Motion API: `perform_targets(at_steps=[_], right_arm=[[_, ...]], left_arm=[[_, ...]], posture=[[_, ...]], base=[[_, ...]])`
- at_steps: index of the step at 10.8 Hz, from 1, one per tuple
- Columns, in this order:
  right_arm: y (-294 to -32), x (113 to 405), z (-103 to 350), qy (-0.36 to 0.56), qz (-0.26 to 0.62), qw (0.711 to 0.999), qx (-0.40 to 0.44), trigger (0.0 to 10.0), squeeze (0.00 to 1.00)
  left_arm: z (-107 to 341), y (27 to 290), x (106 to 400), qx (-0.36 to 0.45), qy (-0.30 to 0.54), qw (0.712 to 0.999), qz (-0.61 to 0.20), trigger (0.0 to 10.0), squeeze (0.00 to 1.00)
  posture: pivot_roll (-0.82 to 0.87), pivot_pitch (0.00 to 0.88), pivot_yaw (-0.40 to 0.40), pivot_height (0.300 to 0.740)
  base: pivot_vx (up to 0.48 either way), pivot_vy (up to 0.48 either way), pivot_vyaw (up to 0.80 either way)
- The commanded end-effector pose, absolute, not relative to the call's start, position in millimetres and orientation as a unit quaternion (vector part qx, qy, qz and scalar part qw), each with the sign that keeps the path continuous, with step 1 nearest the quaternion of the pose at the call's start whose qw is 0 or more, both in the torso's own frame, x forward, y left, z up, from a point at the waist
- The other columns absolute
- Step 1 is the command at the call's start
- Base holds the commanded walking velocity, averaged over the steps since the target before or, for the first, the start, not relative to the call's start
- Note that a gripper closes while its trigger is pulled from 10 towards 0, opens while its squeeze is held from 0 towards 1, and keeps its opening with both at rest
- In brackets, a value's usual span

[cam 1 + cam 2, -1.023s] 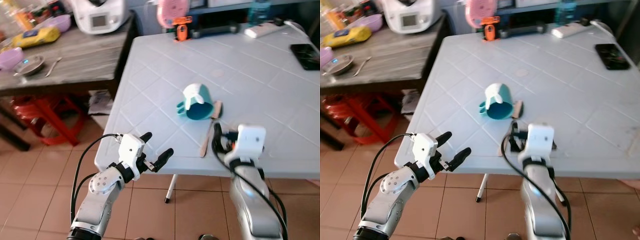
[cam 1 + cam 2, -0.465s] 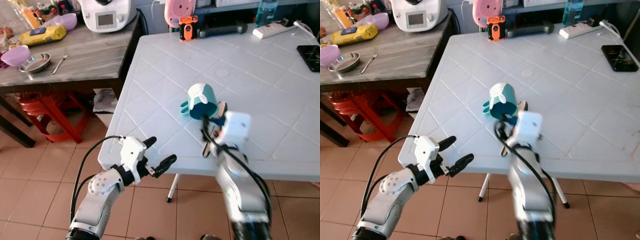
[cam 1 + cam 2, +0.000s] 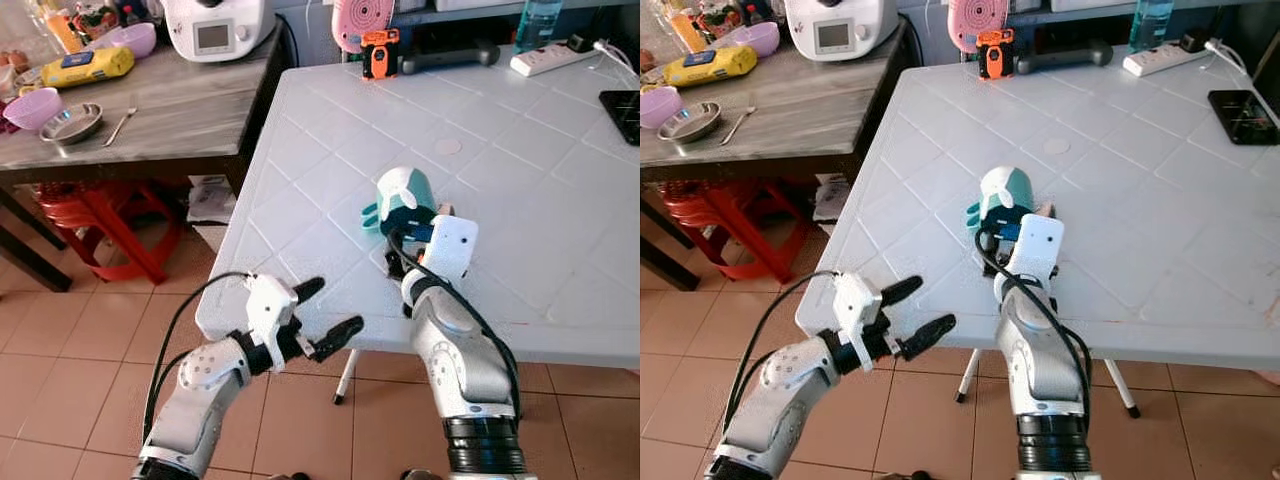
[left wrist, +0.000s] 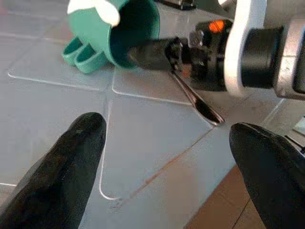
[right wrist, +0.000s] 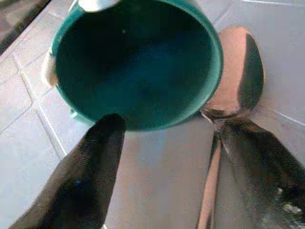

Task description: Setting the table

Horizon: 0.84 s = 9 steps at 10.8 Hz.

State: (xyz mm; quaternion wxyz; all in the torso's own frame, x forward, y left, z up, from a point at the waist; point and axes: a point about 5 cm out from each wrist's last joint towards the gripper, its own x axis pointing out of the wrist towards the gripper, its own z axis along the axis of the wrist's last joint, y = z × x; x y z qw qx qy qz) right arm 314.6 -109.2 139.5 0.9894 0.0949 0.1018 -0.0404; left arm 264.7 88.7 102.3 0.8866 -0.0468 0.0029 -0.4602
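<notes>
A teal mug (image 3: pixel 400 197) lies on its side on the white plastic table (image 3: pixel 520 150), its mouth turned toward me. A metal spoon (image 5: pixel 237 86) lies beside the mug's rim, bowl end next to it. My right gripper (image 3: pixel 405 236) is low over the table right at the mug's mouth and open. One of its fingers (image 5: pixel 90 176) is in front of the rim and the other is over the spoon's handle. My left gripper (image 3: pixel 328 310) hangs open in front of the table's near edge, slightly above the top, holding nothing.
A grey wooden table (image 3: pixel 170 110) stands to the left with bowls, a fork, a yellow pack and a white appliance. Red stools (image 3: pixel 90 225) sit under it. A phone (image 3: pixel 625 105), a power strip (image 3: pixel 555 55) and an orange item (image 3: pixel 378 55) lie at the white table's far side.
My right gripper has moved forward over the table from its near edge to the mug's mouth. The left gripper has stayed open in front of the edge. The camera has shifted slightly.
</notes>
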Motion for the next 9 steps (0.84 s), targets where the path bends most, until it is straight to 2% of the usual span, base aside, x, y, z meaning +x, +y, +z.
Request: perform_targets(at_steps=[1,2,6,7,8,9], right_arm=[[-101.2,306.9,127.6,0.136,-0.032,0.985,0.096,9.3,0.0],[-104.9,304.3,129.2,0.128,-0.032,0.987,0.092,10.0,0.0],[-109.7,300.7,128.4,0.148,-0.044,0.983,0.094,10.0,0.0],[-114.5,300.7,123.2,0.161,-0.051,0.981,0.099,3.2,0.0],[-117.5,302.9,121.2,0.173,-0.055,0.979,0.098,0.0,0.0],[-122.5,305.9,118.5,0.19,-0.06,0.976,0.085,0.0,0.0]], left_arm=[[100.7,94.9,263.9,-0.039,0.009,0.889,-0.456,10.0,0.0],[100.8,95.6,265.7,-0.036,0.008,0.893,-0.448,10.0,0.0],[100.7,92.3,266.0,-0.034,0.009,0.894,-0.446,10.0,0.0],[100.7,92.3,266.4,-0.034,0.009,0.895,-0.445,10.0,0.0],[100.6,91.8,266.4,-0.034,0.009,0.895,-0.445,10.0,0.0],[100.6,91.3,266.2,-0.034,0.01,0.894,-0.446,10.0,0.0]], posture=[[-0.13,0.141,0.173,0.74],[-0.13,0.141,0.173,0.74],[-0.14,0.138,0.173,0.74],[-0.14,0.137,0.175,0.74],[-0.14,0.138,0.173,0.74],[-0.14,0.136,0.172,0.74]], base=[[0.0,0.0,0.0],[0.0,0.0,0.0],[0.0,0.0,0.0],[0.0,0.0,0.0],[0.0,0.0,0.0],[0.0,0.0,0.0]])
